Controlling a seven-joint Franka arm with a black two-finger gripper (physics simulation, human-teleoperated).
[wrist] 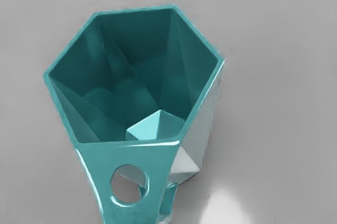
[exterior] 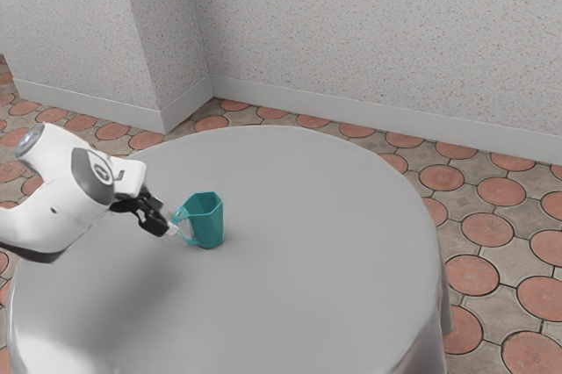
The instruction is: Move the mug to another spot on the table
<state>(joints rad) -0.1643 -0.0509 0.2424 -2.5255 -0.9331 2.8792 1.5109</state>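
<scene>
From the side, the teal mug (exterior: 205,219) stands on the round grey table (exterior: 334,242), toward the exterior view's left. The black gripper (exterior: 163,221) is right against it; whether it is clamped I cannot tell. The hand's camera looks into the mug's six-sided mouth, its holed handle (wrist: 129,184) nearest the hand.

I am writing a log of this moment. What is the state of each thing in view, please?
mug: upright on the table, empty, handle toward the claw.
claw: at the mug's handle; open or shut cannot be told.
</scene>
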